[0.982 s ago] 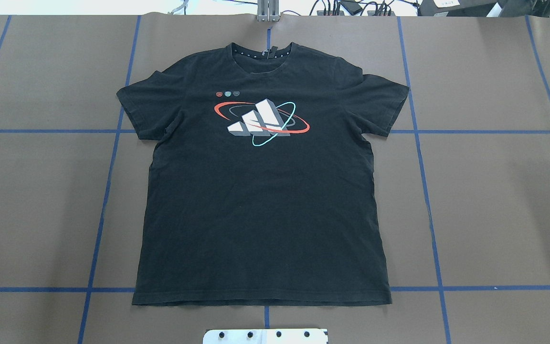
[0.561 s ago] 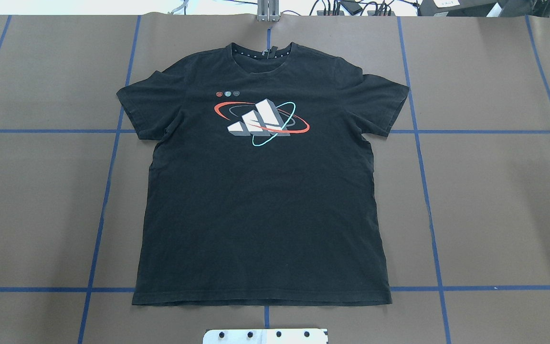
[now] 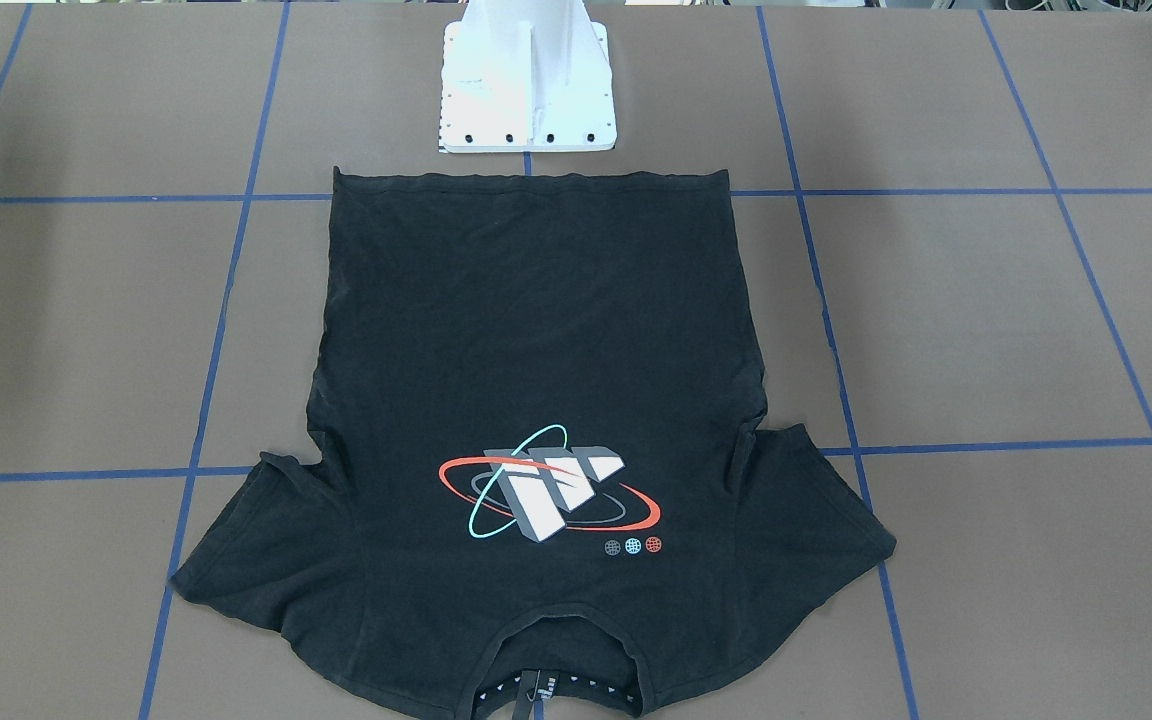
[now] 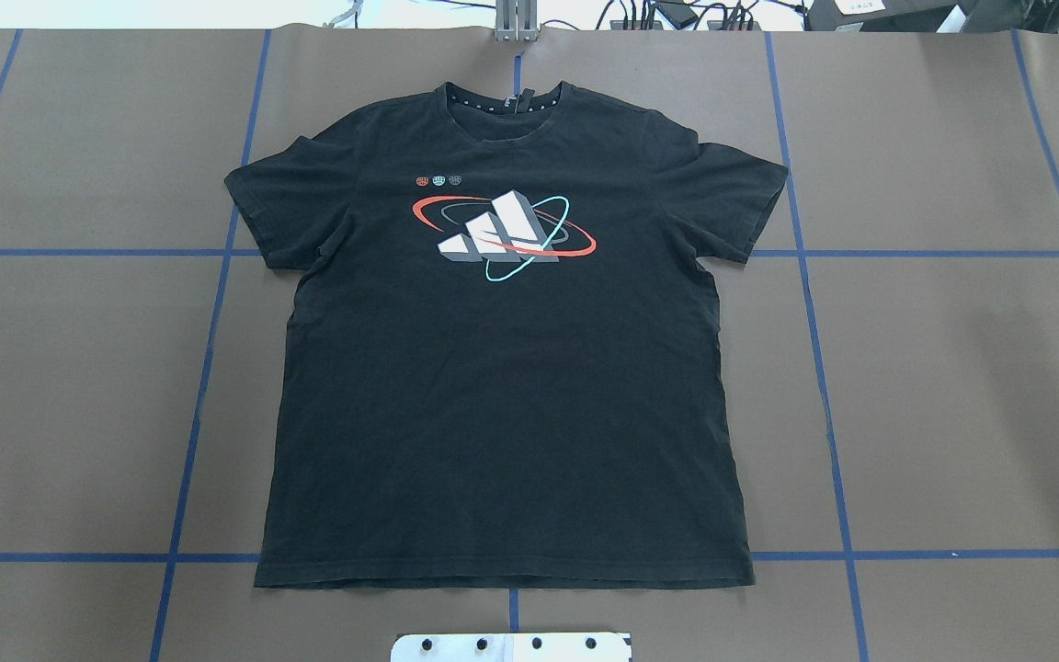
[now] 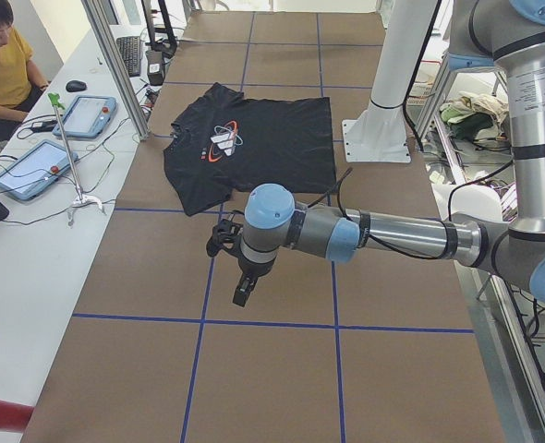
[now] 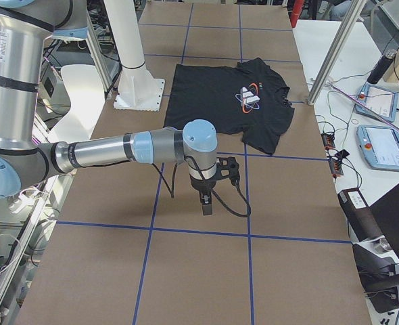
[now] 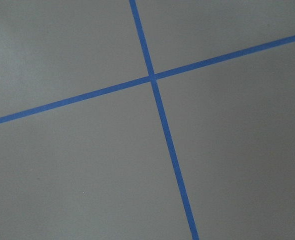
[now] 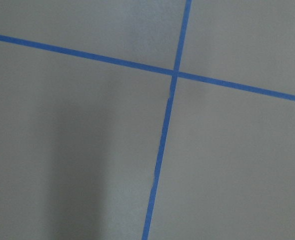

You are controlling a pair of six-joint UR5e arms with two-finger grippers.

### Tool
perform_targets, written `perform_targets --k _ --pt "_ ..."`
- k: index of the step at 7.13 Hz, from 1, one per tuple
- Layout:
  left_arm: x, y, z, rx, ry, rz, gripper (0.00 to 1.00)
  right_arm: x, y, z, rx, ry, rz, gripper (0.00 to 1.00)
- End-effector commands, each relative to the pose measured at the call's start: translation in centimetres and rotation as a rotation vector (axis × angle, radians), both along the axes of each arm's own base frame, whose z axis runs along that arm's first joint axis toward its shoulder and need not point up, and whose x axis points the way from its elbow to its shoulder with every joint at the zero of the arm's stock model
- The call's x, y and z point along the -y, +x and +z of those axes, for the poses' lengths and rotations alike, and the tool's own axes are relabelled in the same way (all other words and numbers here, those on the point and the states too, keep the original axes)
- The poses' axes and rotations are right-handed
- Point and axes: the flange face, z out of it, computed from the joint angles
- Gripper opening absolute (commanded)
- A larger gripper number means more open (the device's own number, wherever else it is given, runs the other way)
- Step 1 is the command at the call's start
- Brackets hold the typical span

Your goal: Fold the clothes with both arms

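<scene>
The black T-shirt [image 4: 502, 368] lies flat and face up in the middle of the table [image 4: 952, 368], short sleeves spread to either side. Its hem is just short of the robot's white pedestal [image 3: 526, 90] and its collar points toward the operators' side. The print [image 4: 504, 234] across the chest shows white-grey bars with a red ellipse and a teal one looped around them, and three small round marks sit just beside it. The cloth looks smooth, with only slight creasing at the armpits. The left arm [image 5: 393, 235] reaches out level over the bare table on the robot's left, well apart from the shirt. The left gripper [image 5: 241, 297] hangs straight down from its wrist, clear of the surface. From this side I cannot tell whether its fingers are apart or together. The right arm [image 6: 105, 152] mirrors it at the other end, its right gripper [image 6: 207, 208] pointing down over the bare table, and there too I cannot tell how the fingers stand. Each wrist camera sees only a crossing of blue tape [image 7: 152, 77] on the brown table covering. A white bench runs along the far side, where a person [image 5: 0, 65] in a yellow top sits by two tablets [image 5: 86, 115].
</scene>
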Motion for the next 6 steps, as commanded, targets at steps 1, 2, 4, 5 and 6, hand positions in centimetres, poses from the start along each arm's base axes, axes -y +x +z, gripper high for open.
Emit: perform_targets --k 1,2,4,5,6 --pt "2.0 0.0 -3.4 0.004 0.173 -0.001 1.0 1.2 -0.5 -1.5 0.022 0.158 -0.009 1.0" --pt "2.2 0.1 -4.7 0.004 0.308 0.001 1.0 2.1 -0.6 -0.8 0.029 0.238 -0.009 1.0" --pt "6.2 0.2 -7.9 -0.007 0.515 0.003 1.0 5.0 -0.8 -0.5 0.067 0.195 0.054 1.0" --pt "7.9 0.3 -8.6 -0.057 0.448 -0.07 1.0 6.9 -0.8 -2.6 0.066 0.233 0.062 1.0" --pt "8.5 0.4 -9.4 -0.095 0.425 -0.118 1.0 7.8 -1.2 -3.4 0.089 0.191 0.112 1.0"
